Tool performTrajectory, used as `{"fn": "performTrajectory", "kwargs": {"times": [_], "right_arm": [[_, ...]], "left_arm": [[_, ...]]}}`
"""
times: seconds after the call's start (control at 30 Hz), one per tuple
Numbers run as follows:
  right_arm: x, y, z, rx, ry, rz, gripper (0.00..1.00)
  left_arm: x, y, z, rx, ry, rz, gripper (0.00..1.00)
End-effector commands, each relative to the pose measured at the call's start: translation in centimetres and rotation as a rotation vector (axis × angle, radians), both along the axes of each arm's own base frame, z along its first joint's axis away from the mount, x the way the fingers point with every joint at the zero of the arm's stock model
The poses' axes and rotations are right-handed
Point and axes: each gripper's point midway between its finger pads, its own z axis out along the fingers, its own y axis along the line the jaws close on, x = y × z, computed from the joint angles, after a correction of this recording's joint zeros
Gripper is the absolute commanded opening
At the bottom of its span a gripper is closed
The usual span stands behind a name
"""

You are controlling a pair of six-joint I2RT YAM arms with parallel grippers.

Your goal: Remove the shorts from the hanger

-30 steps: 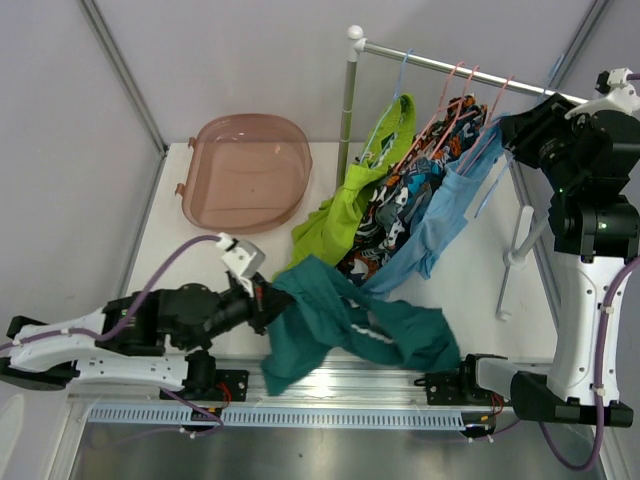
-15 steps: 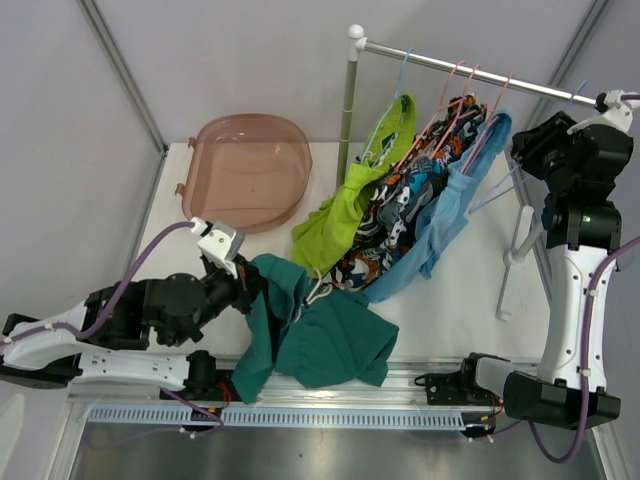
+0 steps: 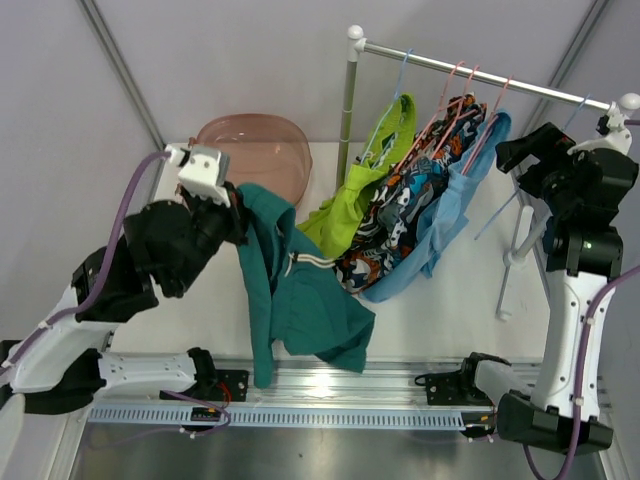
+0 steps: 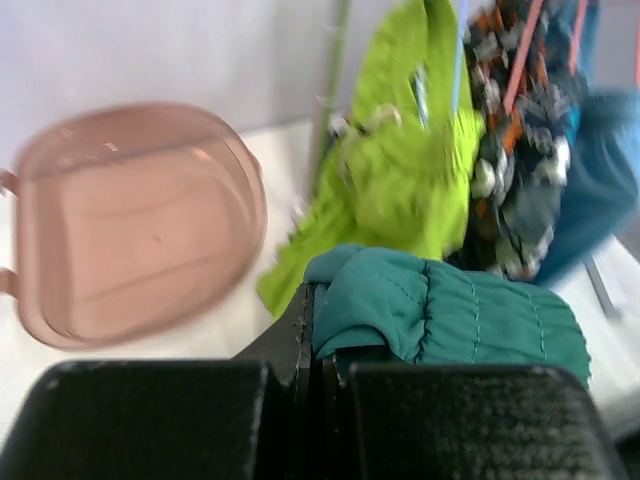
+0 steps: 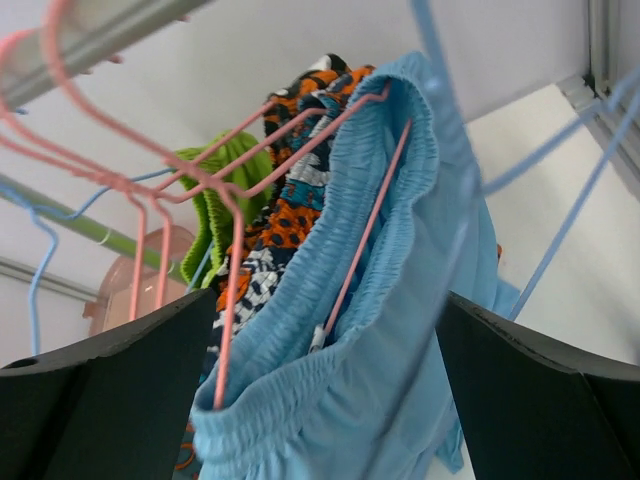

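grey walls stand around a white worktop (image 3: 470, 295). a shiny rail (image 3: 440, 66) runs across the back corner, and a pink tub (image 3: 250, 135) sits at the back left.

my left end effector (image 3: 235, 215) is up in the air by the tub, pinching one bunched edge of the dark teal shorts (image 3: 300, 300). the pair is well away from the rail. it hangs down in a long fold, and its low end is near the front edge of the worktop. there is a pale bit in the folds; i cannot tell if it is a string or a hanger.

four pairs are on the rail, packed close: the lime green shorts (image 3: 350, 200), the cartoon shorts (image 3: 405, 210), the black and orange shorts (image 3: 465, 115) and the light blue shorts (image 3: 440, 215). my right end effector (image 3: 515, 152) is up by the light blue pair with its fingers spread wide, holding nothing. the waistband sits beyond them, next to a pink hanger (image 5: 230, 200) and a blue hanger (image 5: 560, 200).

i think the job now is to put the teal pair down. to do it well, i should hold my pinch tight and carry the pair high, so the low end does not drag or catch the green pair beside it. i should let go only over the tub or a bare spot. with my right side, i should close on soft cloth only, not on the thin wire. then i should pull gently, so the hanger does not hop off the rail.
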Motion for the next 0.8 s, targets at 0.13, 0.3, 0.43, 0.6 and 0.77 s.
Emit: {"fn": "performTrajectory", "kwargs": {"times": [0.13, 0.3, 0.43, 0.6, 0.77], "right_arm": [[-2.7, 0.9, 1.4, -0.011, -0.065, 0.018, 0.99], [-3.8, 1.6, 1.8, 0.009, -0.08, 0.039, 0.99], [-4.8, 2.1, 1.7, 0.019, -0.095, 0.047, 0.99], [-5.7, 3.5, 1.1, 0.037, -0.107, 0.093, 0.99], [-5.9, 4.5, -0.3, 0.062, -0.1, 0.133, 0.99]], "left_arm": [[4.9, 2.5, 10.1, -0.049, -0.18, 0.114, 0.0], [9.0, 4.5, 14.4, -0.035, -0.23, 0.24, 0.0], [13.2, 7.1, 16.7, -0.019, -0.279, 0.353, 0.0], [18.4, 9.8, 17.4, -0.116, -0.324, 0.473, 0.0], [21.7, 11.2, 21.5, -0.216, -0.512, 0.499, 0.0]]}}
